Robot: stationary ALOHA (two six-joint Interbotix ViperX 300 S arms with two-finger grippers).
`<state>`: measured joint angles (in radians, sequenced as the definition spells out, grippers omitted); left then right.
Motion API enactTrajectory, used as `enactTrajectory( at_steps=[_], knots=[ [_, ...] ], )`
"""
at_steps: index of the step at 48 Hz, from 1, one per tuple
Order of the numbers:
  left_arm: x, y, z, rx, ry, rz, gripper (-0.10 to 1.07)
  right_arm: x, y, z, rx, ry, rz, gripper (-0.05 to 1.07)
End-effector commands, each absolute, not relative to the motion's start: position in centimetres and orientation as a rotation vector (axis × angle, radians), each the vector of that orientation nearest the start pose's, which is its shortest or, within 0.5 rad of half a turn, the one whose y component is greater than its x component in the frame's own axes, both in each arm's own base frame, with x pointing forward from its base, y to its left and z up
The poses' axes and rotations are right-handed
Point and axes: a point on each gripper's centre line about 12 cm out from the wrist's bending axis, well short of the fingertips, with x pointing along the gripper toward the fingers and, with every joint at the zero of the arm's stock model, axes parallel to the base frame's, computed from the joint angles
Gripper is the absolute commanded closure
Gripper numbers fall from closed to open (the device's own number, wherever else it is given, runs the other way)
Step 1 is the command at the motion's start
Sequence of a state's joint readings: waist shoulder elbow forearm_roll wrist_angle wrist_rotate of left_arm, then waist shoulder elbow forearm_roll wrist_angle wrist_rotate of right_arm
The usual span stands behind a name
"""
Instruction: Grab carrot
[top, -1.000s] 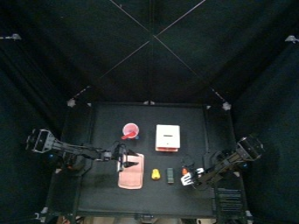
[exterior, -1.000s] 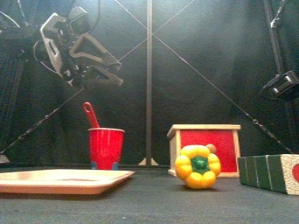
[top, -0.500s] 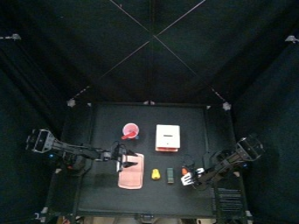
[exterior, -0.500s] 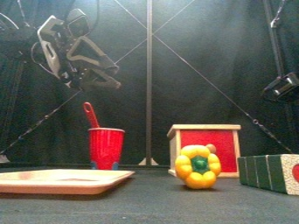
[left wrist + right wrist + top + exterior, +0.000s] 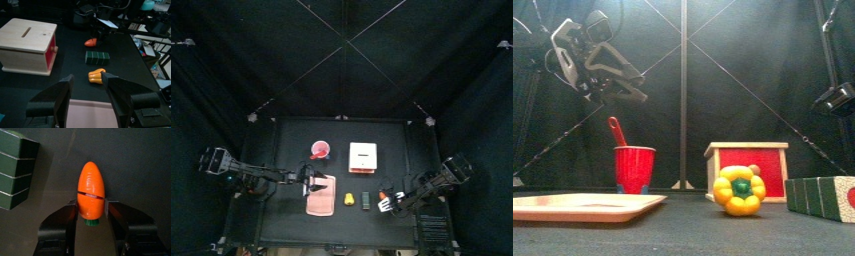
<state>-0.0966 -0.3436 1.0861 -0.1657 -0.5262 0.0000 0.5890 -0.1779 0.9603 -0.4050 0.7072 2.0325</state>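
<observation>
The carrot is a slim, bright orange piece lying on the black table, its green stub end toward my right gripper. That gripper's jaws have closed onto the carrot near its stub end, and the carrot rests on the table. In the left wrist view the carrot lies far off, under the right arm. My left gripper hangs open and holds nothing, high above the pink tray. The front view has it at the upper left.
A dark green block lies close beside the carrot. A yellow-orange pepper, a wooden box with a red front, a red cup and the pink tray stand on the table.
In the front view my left gripper has drifted a little to the left. The things on the table have not moved.
</observation>
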Motion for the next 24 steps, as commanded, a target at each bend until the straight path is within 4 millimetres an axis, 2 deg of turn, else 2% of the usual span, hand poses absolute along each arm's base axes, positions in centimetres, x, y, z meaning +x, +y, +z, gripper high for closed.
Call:
enactTrajectory(
  at_steps=[1,11,24],
  knots=[
    [28.7,-1.9,21.0,-0.126,0.187,-0.003,0.13,21.4,10.6,12.3,0.88,1.058,-0.787,0.55],
    [27.5,-1.8,21.1,-0.128,0.175,-0.005,0.13,22.0,10.3,14.2,0.868,0.986,-0.702,0.55],
    [27.2,-1.8,21.1,-0.127,0.17,-0.005,0.13,22.5,10.1,14.9,0.846,0.95,-0.669,0.55]
  ],
)
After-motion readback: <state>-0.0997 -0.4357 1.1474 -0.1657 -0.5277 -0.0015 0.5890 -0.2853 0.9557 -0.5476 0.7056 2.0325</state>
